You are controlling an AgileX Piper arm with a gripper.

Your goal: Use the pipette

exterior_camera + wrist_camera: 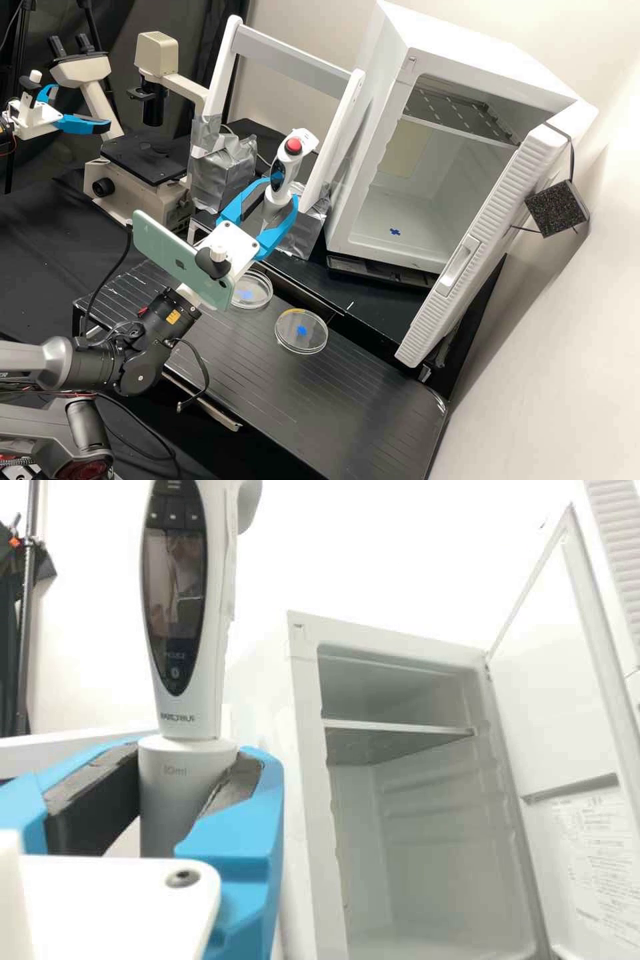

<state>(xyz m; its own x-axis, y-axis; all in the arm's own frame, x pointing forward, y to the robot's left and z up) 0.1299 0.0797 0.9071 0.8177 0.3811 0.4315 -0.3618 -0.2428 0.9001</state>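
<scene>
Grey arm (143, 365) nearest us, outstretched above the bench (360, 400); we find the pincer (279, 200) closed around the pipette (285, 167), low on its body; we record it nearly upright.

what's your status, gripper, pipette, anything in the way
Gripper closed on pipette. Pipette's red button up. Two dishes on bench, neither seen blocking it.

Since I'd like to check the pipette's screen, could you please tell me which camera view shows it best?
The wrist view: there the screen of the pipette is large and faces the camera. In the high view it is a small dark patch, seen steeply, near the red button.
</scene>
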